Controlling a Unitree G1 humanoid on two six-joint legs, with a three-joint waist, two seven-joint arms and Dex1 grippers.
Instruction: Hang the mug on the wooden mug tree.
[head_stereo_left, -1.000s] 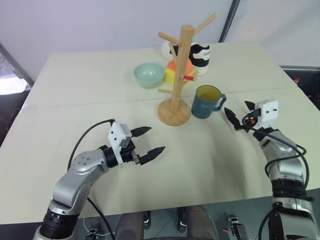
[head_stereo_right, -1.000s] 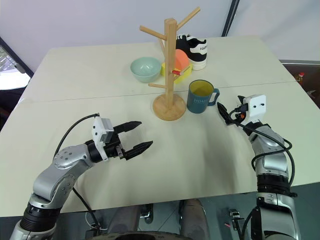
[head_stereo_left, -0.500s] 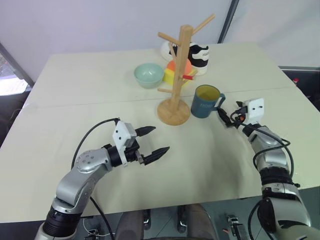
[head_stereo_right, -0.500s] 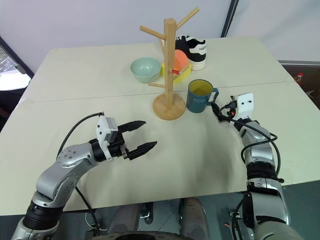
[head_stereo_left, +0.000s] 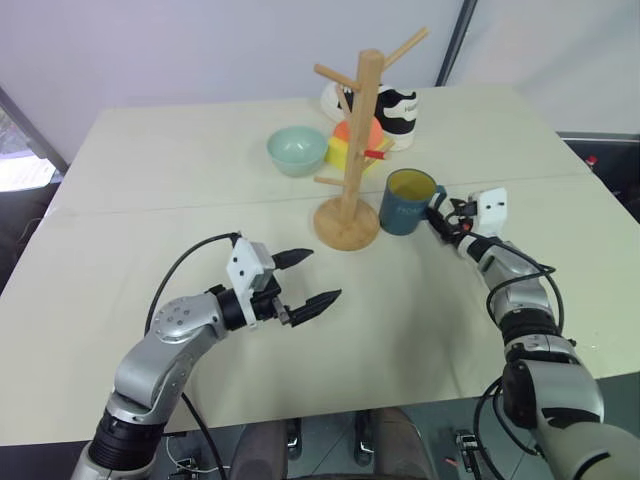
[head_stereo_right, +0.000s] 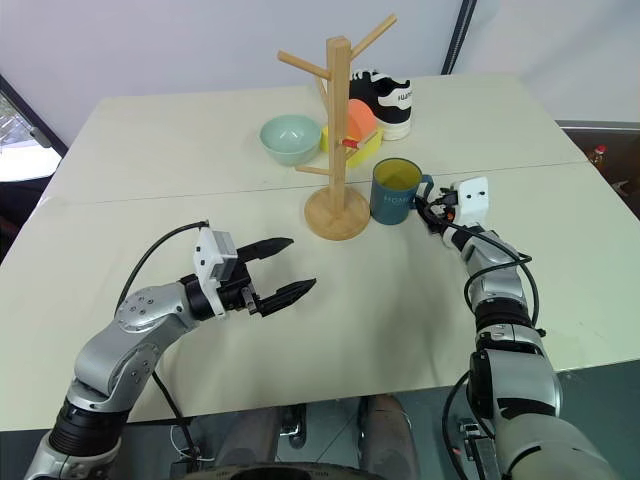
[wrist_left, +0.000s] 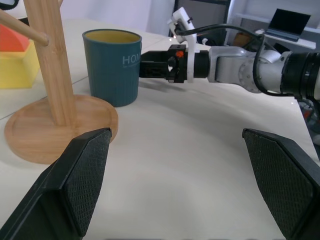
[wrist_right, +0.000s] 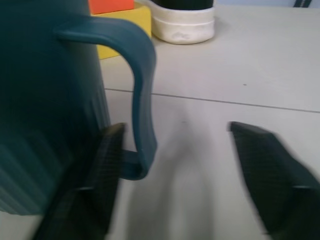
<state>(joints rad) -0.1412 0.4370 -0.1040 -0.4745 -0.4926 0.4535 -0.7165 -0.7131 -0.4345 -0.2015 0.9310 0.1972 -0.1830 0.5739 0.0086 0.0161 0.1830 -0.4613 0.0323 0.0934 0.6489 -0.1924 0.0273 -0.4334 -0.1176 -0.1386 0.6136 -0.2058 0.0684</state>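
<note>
Reaching forward across the counter (head_stereo_left: 150, 210), the right hand (head_stereo_right: 432, 212) has closed in on the mug (head_stereo_right: 394, 190) since a second ago and now sits at its handle. Its fingers stand apart, one each side of the handle loop, gripping nothing yet. That mug stands upright on the counter, just beside the round base of the mug tree (head_stereo_right: 337, 130), handle turned toward the right arm. Well back from both, the left hand (head_stereo_left: 305, 283) hovers with fingers spread and empty. For the coming grasp, the right hand is clearly the nearer; the handle lies straight ahead of it.
</note>
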